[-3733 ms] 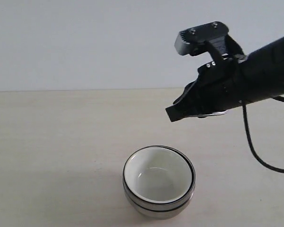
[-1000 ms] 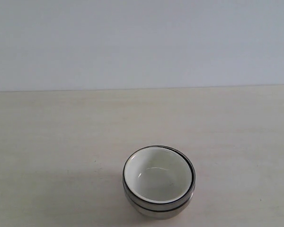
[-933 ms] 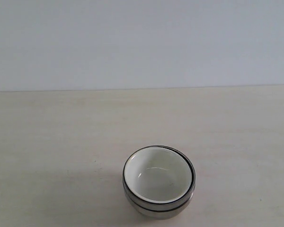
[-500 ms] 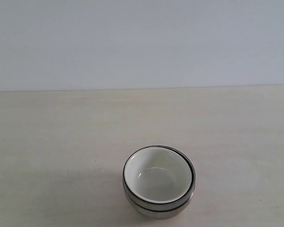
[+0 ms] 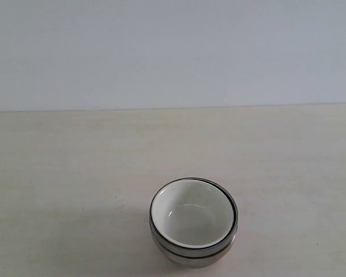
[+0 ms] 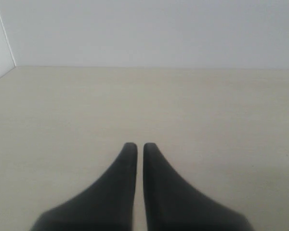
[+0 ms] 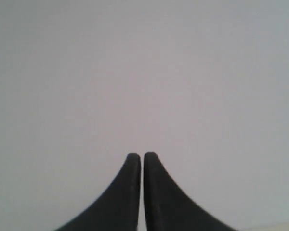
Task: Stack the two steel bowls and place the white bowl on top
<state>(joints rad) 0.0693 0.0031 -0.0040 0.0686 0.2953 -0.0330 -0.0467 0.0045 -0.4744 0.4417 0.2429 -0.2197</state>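
The white bowl (image 5: pixel 191 216) sits upright, nested in the steel bowls (image 5: pixel 187 258), near the front edge of the pale wood-grain tabletop (image 5: pixel 75 161) in the exterior view, a little right of centre. Its glossy inside faces up, and a thin dark line rings its rim. Of the steel beneath it you see only a shiny rim curving round the right side and a rounded mirror side below. Where one steel bowl ends and the other begins is hard to tell. A plain pale wall (image 5: pixel 173 52) rises behind the tabletop. Your two hands show only in their own wrist views, and both are well apart from the stack. Your left hand (image 6: pixel 140 145) is closed on nothing, its two dark fingers (image 6: pixel 120 192) drawn together with just a hairline slit between the tips. It points out over the tabletop toward the line where the wood meets the wall, with a wall corner at the edge of that view. Your right hand (image 7: pixel 142 155) is likewise closed and holds nothing. Its fingers (image 7: pixel 168 202) are side by side and aim at the wall, with only a sliver of tabletop showing at one corner of its view.
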